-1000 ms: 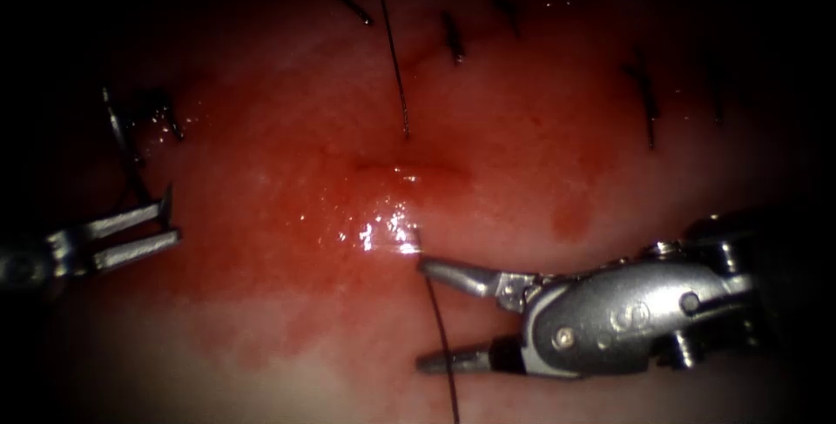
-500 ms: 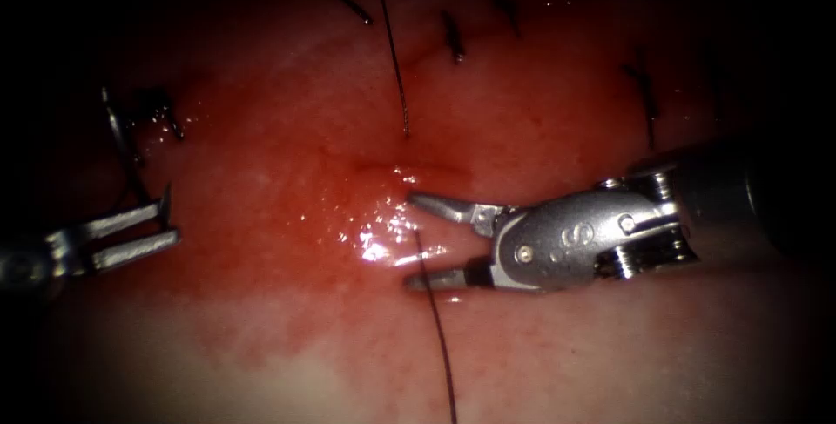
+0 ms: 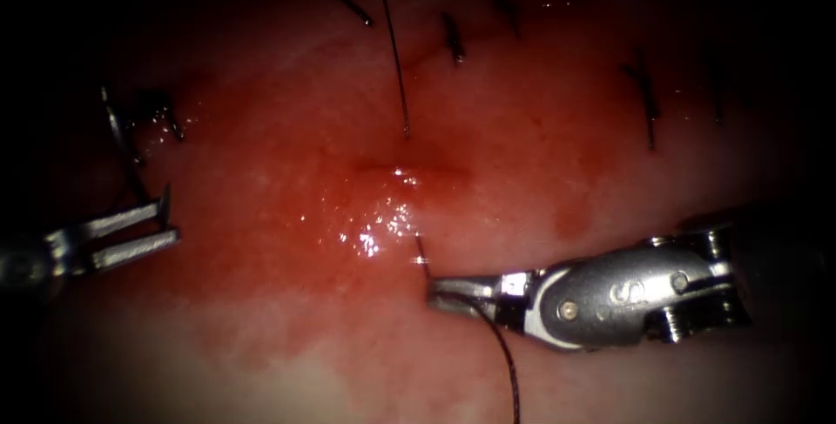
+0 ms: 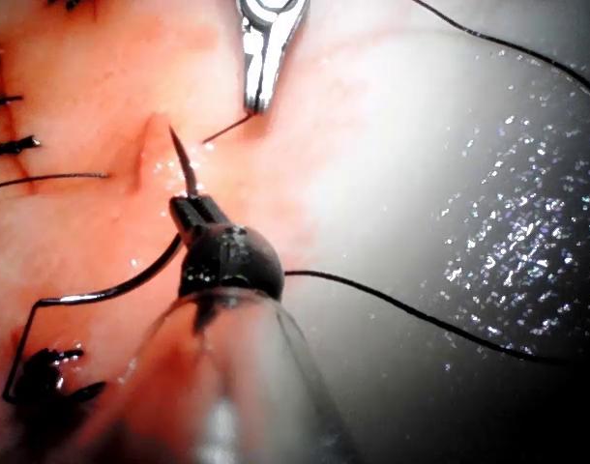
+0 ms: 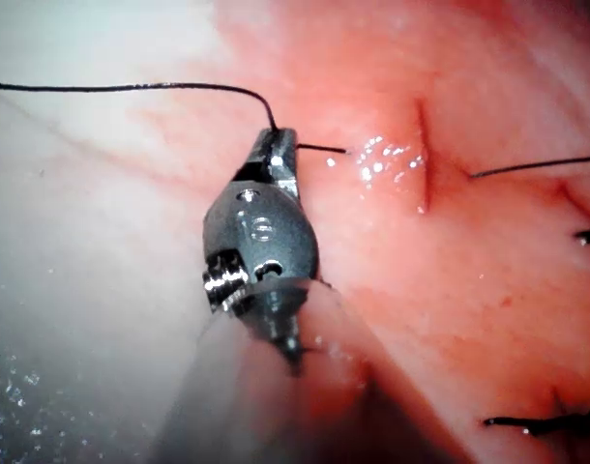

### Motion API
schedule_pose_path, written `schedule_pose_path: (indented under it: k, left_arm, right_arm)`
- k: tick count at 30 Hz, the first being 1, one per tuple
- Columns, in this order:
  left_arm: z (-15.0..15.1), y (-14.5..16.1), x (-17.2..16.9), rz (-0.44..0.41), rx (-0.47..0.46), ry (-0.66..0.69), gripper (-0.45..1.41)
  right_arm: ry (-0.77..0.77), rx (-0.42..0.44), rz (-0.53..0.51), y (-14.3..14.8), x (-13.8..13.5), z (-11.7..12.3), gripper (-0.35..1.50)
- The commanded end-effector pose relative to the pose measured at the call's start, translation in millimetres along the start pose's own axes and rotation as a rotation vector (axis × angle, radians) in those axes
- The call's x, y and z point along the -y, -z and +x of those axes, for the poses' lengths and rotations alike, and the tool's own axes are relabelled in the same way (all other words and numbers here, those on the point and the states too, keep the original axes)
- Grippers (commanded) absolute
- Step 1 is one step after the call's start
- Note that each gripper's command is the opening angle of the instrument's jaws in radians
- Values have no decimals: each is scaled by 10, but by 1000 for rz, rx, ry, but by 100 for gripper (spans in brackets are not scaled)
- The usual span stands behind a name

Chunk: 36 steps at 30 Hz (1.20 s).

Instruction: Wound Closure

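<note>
The right arm's silver pincer (image 3: 444,289) is clamped on the thin dark thread (image 3: 509,372) just below the short red cut (image 3: 418,167) in the pink tissue (image 3: 566,154), probably to control slack, while the left pincer (image 3: 161,219), well left of the cut, grips the curved steel needle (image 4: 121,288) near its tip, clear of the tissue.

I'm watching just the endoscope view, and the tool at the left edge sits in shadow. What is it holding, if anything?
Observer: The left wrist view shows the left tool shut on the curved needle, gripped nearer its tip than its tail.
Operator: Is the needle stuck in the tissue?
Observer: No. Its tip is bare, out of the tissue, pointing toward the cut.
Operator: And the right one?
Observer: The right wrist view shows the right tool shut on the thread, close to where it leaves the tissue.
</note>
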Motion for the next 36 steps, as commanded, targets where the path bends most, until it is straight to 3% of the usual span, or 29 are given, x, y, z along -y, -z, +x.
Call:
schedule_pose_path:
  k: [1,11,18,20,23,24,27,32,36]
  left_arm:
    - [-2,-7,-10,-3,0,2,-45]
    - [-2,-7,-10,-3,0,2,-45]
    - [-2,-7,-11,-3,0,2,-45]
    - [-2,-7,-11,-3,0,2,-45]
    - [-1,-7,-11,-2,1,2,-45]
    - [-1,-7,-11,-2,1,3,-45]
    - [-1,-7,-11,-4,-1,3,-45]
    - [-1,-7,-11,-4,-1,3,-45]
    - [-1,-7,-12,-4,-1,2,-45]
  right_arm:
    - [0,-6,13,5,25,2,-35]
    - [70,-19,65,44,115,56,-35]
    - [121,13,134,50,158,86,-35]
    - [126,15,135,50,159,88,-35]
    - [230,-95,52,37,121,83,133]
    - [227,-124,26,33,111,82,145]
    - [207,-182,-1,19,64,69,148]
    - [216,-140,-31,-3,10,46,147]
    - [221,-116,-45,-23,-16,27,147]
